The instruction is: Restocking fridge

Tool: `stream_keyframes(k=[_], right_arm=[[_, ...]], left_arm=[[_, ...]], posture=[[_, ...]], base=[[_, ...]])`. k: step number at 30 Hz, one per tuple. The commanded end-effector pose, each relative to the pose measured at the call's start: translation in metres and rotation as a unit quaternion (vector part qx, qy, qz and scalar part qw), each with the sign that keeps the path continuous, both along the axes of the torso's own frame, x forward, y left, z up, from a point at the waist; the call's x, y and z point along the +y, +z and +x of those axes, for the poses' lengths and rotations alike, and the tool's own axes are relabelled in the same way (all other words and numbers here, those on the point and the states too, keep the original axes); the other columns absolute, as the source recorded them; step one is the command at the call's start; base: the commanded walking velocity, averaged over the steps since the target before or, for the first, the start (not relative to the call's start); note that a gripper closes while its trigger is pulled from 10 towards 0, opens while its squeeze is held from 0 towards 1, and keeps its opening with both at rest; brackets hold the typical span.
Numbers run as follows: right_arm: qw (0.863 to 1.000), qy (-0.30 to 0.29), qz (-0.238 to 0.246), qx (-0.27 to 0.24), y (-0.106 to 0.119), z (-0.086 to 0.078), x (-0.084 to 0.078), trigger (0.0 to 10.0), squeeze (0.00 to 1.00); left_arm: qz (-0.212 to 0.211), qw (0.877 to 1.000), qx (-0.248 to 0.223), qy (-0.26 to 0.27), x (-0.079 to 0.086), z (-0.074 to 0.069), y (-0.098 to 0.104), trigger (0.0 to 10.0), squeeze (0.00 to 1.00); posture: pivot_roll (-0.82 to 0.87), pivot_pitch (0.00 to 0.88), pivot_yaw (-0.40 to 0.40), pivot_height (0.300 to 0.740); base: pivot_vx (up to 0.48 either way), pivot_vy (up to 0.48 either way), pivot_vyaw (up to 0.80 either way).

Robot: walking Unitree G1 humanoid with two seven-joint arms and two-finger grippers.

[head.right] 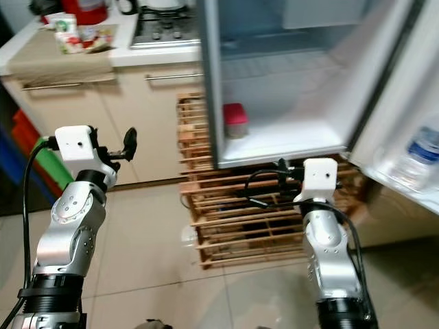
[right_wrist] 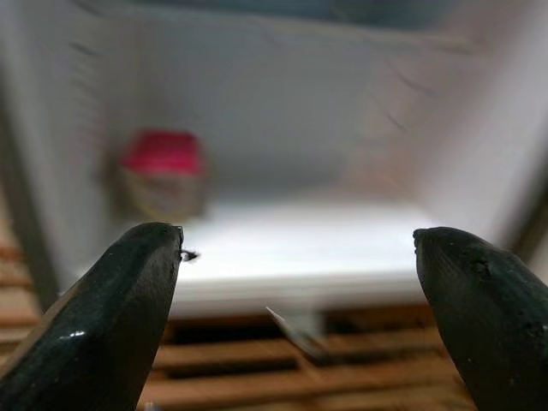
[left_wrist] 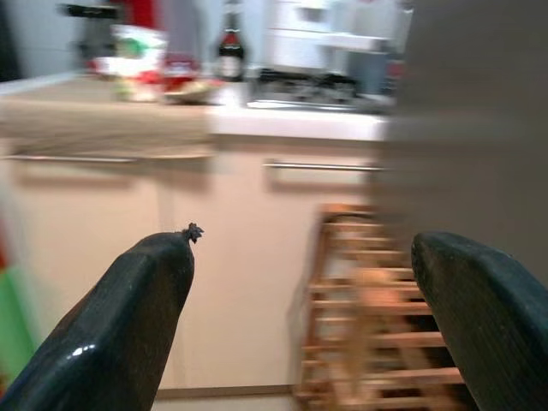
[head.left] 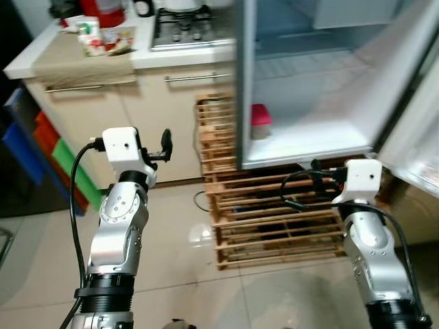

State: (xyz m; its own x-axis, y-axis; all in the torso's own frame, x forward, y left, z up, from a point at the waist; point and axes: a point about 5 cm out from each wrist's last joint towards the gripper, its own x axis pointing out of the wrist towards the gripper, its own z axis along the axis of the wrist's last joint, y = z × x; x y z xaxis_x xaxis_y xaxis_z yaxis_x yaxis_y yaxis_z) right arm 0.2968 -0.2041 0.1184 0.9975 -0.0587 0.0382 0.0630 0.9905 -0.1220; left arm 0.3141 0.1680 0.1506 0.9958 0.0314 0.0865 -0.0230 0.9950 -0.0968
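The fridge [head.left: 309, 147] stands open on a wooden pallet [head.left: 274, 226]. Low inside it, on the left of the bottom shelf, sits a container with a red lid [head.left: 260, 121], also blurred in the right wrist view [right_wrist: 163, 175]. My right gripper [right_wrist: 297, 238] is open and empty, held just in front of the fridge's lower edge [head.left: 302, 184]. My left gripper [left_wrist: 304, 244] is open and empty too, raised before the cabinet [head.left: 164, 147] left of the fridge. Food packages [head.left: 103, 38] lie on the counter at the far left.
A gas hob [head.left: 188, 27] is set in the white counter [head.left: 41, 58] beside the fridge. The fridge door [head.right: 405, 137] swings out on the right with a water bottle [head.right: 415, 157] in its rack. Coloured boards [head.left: 41, 144] stand at the left. Tiled floor [head.left: 185, 274] lies ahead.
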Motion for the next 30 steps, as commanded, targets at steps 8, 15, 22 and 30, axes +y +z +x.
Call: stream_keyframes(k=[8, 15, 22, 30], right_arm=[[0.999, 0.031, 0.009, 0.006, -0.004, 0.010, 0.017, 10.0, 0.00], [0.999, 0.034, 0.017, 0.009, -0.008, 0.010, 0.020, 10.0, 0.00], [0.999, 0.023, 0.021, 0.006, -0.009, 0.008, 0.019, 10.0, 0.00], [0.999, 0.027, 0.022, 0.002, -0.008, 0.008, 0.026, 10.0, 0.00]], left_arm=[[0.031, 0.999, 0.010, 0.025, 0.013, 0.002, -0.002, 10.0, 0.00], [0.032, 0.999, 0.011, 0.024, 0.012, 0.000, -0.003, 10.0, 0.00], [0.044, 0.999, -0.002, -0.013, -0.001, 0.004, 0.002, 10.0, 0.00], [0.043, 0.998, -0.020, -0.049, -0.011, 0.005, 0.008, 10.0, 0.00]], posture=[[-0.04, 0.000, 0.017, 0.740], [-0.05, 0.000, 0.020, 0.740], [-0.07, 0.000, 0.032, 0.740], [-0.09, 0.000, 0.061, 0.740]], base=[[0.000, 0.479, 0.36], [0.000, 0.480, 0.00], [0.000, 0.069, 0.25], [0.377, 0.000, -0.40]])
